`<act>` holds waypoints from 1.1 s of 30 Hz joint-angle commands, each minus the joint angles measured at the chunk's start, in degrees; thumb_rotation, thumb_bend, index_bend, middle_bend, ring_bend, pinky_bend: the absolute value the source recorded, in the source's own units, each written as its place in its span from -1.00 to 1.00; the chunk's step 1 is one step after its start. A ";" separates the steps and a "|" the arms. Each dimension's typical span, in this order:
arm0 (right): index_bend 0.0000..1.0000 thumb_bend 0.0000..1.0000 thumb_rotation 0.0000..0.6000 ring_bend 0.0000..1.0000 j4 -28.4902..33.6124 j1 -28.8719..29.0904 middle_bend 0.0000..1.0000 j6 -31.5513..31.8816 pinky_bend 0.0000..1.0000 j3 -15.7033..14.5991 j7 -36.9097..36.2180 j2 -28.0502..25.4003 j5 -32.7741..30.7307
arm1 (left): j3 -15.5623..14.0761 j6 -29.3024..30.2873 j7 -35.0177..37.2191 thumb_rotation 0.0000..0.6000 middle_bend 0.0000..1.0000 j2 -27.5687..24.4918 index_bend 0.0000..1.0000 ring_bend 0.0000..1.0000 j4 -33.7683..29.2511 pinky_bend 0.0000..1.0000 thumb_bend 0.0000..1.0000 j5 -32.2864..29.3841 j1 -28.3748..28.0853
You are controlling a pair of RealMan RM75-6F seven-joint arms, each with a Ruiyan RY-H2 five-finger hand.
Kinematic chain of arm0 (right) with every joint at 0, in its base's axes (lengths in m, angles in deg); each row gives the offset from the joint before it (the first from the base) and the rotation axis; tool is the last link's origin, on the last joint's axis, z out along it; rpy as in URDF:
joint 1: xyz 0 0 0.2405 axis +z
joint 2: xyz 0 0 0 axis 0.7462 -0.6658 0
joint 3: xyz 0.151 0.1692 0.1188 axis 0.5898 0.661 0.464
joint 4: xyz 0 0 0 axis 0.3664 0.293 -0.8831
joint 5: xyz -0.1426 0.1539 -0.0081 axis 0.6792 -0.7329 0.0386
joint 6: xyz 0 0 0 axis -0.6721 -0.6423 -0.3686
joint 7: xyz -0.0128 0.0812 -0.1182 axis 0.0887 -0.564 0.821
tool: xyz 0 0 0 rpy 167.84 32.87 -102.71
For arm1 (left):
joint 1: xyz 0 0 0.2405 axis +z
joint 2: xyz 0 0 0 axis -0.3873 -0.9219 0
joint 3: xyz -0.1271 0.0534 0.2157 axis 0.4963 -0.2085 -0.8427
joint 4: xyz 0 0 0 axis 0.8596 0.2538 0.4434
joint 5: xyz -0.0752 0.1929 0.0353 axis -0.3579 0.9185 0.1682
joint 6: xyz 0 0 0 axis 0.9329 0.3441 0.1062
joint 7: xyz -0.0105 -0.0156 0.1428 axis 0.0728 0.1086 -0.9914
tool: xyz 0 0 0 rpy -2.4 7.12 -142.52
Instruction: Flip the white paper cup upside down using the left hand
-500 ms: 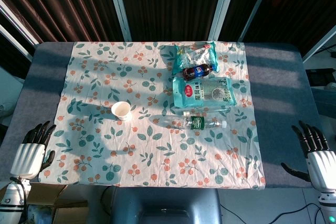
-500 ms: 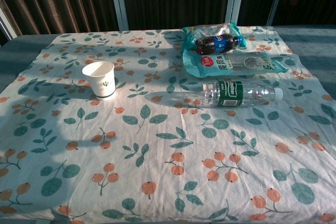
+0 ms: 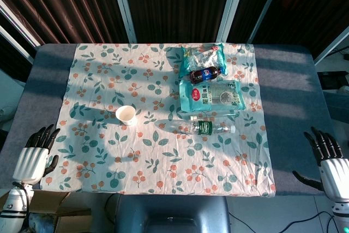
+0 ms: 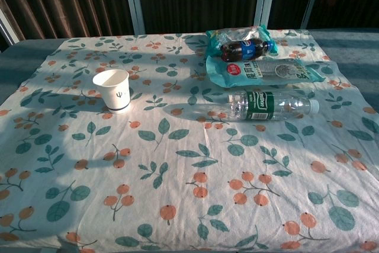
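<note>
The white paper cup (image 3: 126,115) (image 4: 112,90) stands upright, mouth up, on the left part of the floral tablecloth (image 3: 163,151). In the head view my left hand (image 3: 34,156) hovers at the table's front left corner, well clear of the cup, fingers spread and holding nothing. At the front right edge my right hand (image 3: 330,162) is likewise spread and holds nothing. Neither hand shows in the chest view.
A clear water bottle (image 3: 199,127) (image 4: 260,106) lies on its side right of the cup. Behind it lie a teal snack bag (image 3: 210,94), a small dark cola bottle (image 3: 205,74) and another snack packet (image 3: 202,55). Grey table (image 3: 289,113) borders the cloth.
Both hands have stayed almost exactly where they were. The cup and the other objects have not moved.
</note>
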 commanded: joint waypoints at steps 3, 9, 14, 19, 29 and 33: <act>-1.00 -0.88 1.00 -1.00 -0.58 -0.25 -1.00 0.57 -0.63 -0.51 -0.62 -0.04 1.11 | 0.95 -2.46 -8.21 1.00 -1.00 -2.69 -0.98 -1.00 -3.45 -0.65 -0.12 -1.18 -2.29; -1.00 -0.88 1.00 -1.00 -1.22 -0.01 -1.00 0.17 -0.63 -1.24 -0.81 -0.18 2.47 | 3.73 -2.58 -30.00 1.00 -1.00 -4.77 -1.00 -1.00 -10.51 -0.38 -0.10 -4.66 -5.75; -1.00 -0.88 1.00 -1.00 -1.37 0.24 -1.00 -0.38 -0.63 -1.83 -0.95 -0.51 3.28 | 5.77 -5.26 -52.17 1.00 -1.00 -4.31 -1.00 -1.00 -14.83 -0.24 -0.11 -10.84 -11.03; -1.00 -0.88 1.00 -1.00 -1.21 0.53 -1.00 -1.06 -0.63 -2.12 -1.19 -0.99 3.47 | 7.23 -7.04 -64.16 1.00 -1.00 -2.89 -1.00 -1.00 -18.08 -0.21 -0.12 -18.92 -15.76; -1.00 -0.88 1.00 -1.00 -0.95 0.79 -1.00 -1.63 -0.63 -2.33 -2.45 -1.82 3.31 | 7.55 -3.32 -86.31 1.00 -1.00 7.78 -1.00 -0.97 -15.01 -0.15 -0.15 -28.10 -26.96; -1.00 -0.88 1.00 -1.00 -0.94 0.84 -1.00 -1.69 -0.63 -2.42 -2.96 -2.09 3.32 | 6.82 -2.43 -92.10 1.00 -1.00 12.06 -1.00 -0.97 -13.10 -0.15 -0.17 -31.08 -30.58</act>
